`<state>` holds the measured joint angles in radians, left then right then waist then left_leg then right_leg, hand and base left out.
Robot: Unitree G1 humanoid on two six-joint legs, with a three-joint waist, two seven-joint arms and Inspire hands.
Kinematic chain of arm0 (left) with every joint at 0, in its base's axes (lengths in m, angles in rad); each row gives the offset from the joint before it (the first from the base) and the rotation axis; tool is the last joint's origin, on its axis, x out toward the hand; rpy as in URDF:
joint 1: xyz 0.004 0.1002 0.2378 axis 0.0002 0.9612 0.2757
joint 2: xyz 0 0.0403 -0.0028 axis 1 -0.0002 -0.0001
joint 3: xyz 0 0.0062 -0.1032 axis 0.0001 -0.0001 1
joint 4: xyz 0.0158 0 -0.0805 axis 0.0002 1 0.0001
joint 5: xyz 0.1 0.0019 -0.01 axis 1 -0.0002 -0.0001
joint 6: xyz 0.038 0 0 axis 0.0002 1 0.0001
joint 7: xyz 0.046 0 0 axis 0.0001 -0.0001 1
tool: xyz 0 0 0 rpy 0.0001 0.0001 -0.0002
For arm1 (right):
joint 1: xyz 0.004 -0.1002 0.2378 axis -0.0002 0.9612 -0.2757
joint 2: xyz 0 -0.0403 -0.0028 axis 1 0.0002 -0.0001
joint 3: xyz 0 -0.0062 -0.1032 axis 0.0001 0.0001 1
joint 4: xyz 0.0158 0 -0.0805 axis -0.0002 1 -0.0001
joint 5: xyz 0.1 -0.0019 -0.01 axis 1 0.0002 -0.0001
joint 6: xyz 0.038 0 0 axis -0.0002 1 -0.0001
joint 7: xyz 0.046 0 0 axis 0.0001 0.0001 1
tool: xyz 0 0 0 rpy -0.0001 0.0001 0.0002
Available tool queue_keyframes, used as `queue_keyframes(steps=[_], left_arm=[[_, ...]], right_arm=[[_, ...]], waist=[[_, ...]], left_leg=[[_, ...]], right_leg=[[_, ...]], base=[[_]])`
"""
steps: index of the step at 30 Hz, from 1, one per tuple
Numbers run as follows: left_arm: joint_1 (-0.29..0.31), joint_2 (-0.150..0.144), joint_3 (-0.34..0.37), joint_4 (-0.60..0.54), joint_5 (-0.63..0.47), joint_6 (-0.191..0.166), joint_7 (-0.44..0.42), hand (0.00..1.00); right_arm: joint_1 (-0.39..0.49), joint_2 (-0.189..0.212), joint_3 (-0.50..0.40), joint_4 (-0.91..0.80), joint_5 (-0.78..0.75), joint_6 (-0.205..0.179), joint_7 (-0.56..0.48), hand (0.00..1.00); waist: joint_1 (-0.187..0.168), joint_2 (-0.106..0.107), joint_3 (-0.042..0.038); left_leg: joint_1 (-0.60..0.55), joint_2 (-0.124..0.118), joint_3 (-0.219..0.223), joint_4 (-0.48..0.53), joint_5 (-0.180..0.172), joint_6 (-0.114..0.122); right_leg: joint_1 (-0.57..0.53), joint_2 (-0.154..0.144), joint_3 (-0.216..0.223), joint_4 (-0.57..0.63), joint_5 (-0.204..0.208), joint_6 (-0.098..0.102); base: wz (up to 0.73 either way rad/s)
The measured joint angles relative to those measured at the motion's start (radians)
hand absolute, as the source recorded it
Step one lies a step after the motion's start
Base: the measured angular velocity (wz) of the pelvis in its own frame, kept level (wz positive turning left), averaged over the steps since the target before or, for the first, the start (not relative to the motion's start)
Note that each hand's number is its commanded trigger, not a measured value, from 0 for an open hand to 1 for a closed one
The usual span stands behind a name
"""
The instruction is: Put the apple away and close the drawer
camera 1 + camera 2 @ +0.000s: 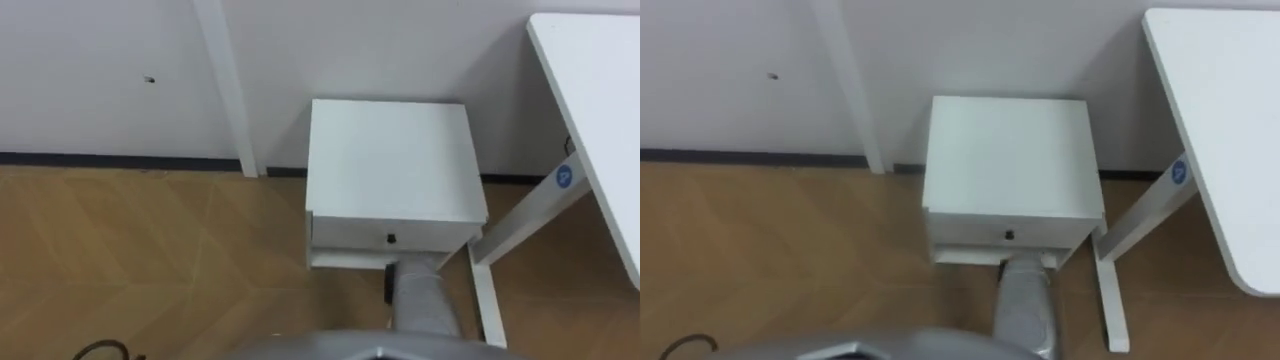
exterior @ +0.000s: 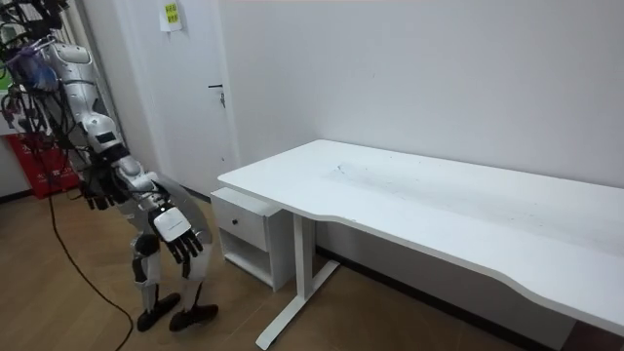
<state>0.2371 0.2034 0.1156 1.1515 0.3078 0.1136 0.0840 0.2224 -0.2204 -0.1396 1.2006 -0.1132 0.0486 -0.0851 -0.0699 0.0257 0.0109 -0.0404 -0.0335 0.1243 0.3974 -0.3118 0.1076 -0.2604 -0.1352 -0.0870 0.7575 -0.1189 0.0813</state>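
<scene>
Robot stood bent forward facing the cabinet [image 1: 385, 160] beside the desk [image 1: 600, 90]. Drawer [image 1: 350, 232] looked shut or all but shut, its front about flush under the cabinet top, with a small dark knob [image 1: 391, 238] at the middle. Right hand [image 2: 180, 237] hung near the cabinet front but apart from it, fingers slack and spread, holding nothing; in the eye views the right forearm pointed at the foot of the drawer. Left hand [image 2: 97, 192] hung back by the robot's side, fingers loose, nothing in it. Where the apple was could not be told (maybe already inside the drawer, a guess only). Handling, as judgement: the apple would be light, firm and smooth, apt to roll and easy to bruise, so it was best taken round its middle with fingers and thumb curled and set down, not dropped. The drawer should slide easily and be stiff enough to shove. The knob was small and awkward to pinch, so opening meant a careful pinch there, and closing meant a flat push on the front near the knob.
</scene>
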Motion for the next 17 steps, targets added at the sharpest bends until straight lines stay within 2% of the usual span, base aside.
queue_keyframes(steps=[1,2,3,4,5,6,8,11,14,15,17], left_arm=[[-0.002,0.002,0.0,-0.001,0.0,0.004,0.002,0.0],[-0.013,0.005,-0.001,-0.002,-0.003,0.009,0.011,0.0],[-0.023,0.008,-0.001,-0.001,-0.003,0.009,0.024,0.0],[-0.032,0.012,-0.001,-0.001,-0.004,0.009,0.031,0.0],[-0.034,0.012,-0.001,-0.002,-0.003,0.008,0.036,0.0],[-0.034,0.01,-0.001,-0.001,-0.003,0.008,0.041,0.0],[-0.04,0.0,-0.001,-0.001,-0.003,0.003,0.041,0.0],[-0.066,0.0,-0.001,-0.002,-0.001,-0.005,0.042,0.0],[-0.077,-0.01,-0.001,-0.016,-0.001,-0.013,0.042,0.0],[-0.08,-0.016,0.0,-0.016,-0.001,-0.013,0.041,0.0],[-0.081,-0.023,0.004,-0.019,-0.001,-0.013,0.041,0.0]], right_arm=[[-0.007,0.001,0.009,0.0,-0.002,0.002,0.0,0.0],[-0.022,0.001,0.021,0.0,-0.002,0.004,0.0,0.0],[-0.035,0.001,0.027,0.002,-0.001,0.003,0.0,0.0],[-0.044,0.001,0.03,0.004,0.0,-0.005,0.0,0.0],[-0.049,0.001,0.031,0.003,0.0,-0.009,0.0,0.0],[-0.066,0.002,0.031,0.006,0.01,-0.017,0.001,0.0],[-0.086,0.004,0.033,0.012,0.037,-0.035,0.005,0.0],[-0.119,0.028,0.04,0.029,0.041,-0.058,0.048,0.0],[-0.132,0.039,0.04,0.051,0.077,-0.067,0.086,0.0],[-0.131,0.039,0.04,0.061,0.092,-0.069,0.09,0.0],[-0.127,0.038,0.039,0.08,0.101,-0.068,0.092,0.0]], waist=[[0.005,-0.006,-0.0008],[0.022,-0.014,-0.007],[0.032,-0.028,-0.0051],[0.046,-0.043,-0.0063],[0.054,-0.051,-0.0064],[0.064,-0.066,-0.0067],[0.075,-0.07,-0.0072],[0.072,-0.07,-0.0075],[0.072,-0.061,-0.0102],[0.071,-0.052,-0.0104],[0.071,-0.046,-0.0091]], left_leg=[[0.001,0.0,0.0,-0.017,0.009,-0.015],[0.004,-0.001,0.0,-0.058,0.03,-0.045],[0.016,-0.003,0.0,-0.096,0.052,-0.054],[0.027,-0.006,0.001,-0.119,0.059,-0.051],[0.035,-0.007,0.002,-0.127,0.06,-0.05],[0.052,-0.014,0.009,-0.14,0.06,-0.05],[0.067,-0.017,0.01,-0.157,0.063,-0.045],[0.069,-0.015,0.008,-0.159,0.068,-0.036],[0.07,-0.013,0.009,-0.162,0.078,-0.019],[0.07,-0.011,0.009,-0.164,0.078,-0.019],[0.072,-0.009,0.009,-0.17,0.078,-0.019]], right_leg=[[0.04,0.015,0.003,-0.086,-0.005,0.001],[0.111,0.038,0.01,-0.248,-0.014,0.009],[0.181,0.053,0.023,-0.382,-0.014,0.01],[0.243,0.059,0.032,-0.49,-0.002,0.005],[0.269,0.06,0.033,-0.529,0.012,0.0],[0.31,0.064,0.037,-0.581,0.052,-0.005],[0.347,0.066,0.033,-0.625,0.052,-0.003],[0.36,0.065,0.026,-0.639,0.022,-0.008],[0.358,0.068,0.022,-0.639,-0.005,-0.01],[0.359,0.07,0.005,-0.639,-0.012,-0.017],[0.358,0.072,0.001,-0.639,-0.022,-0.021]], base=[[-0.12],[-0.07],[-0.06],[-0.04],[-0.1],[-0.14],[-0.18],[0.04],[0.02],[0.0],[0.0]])
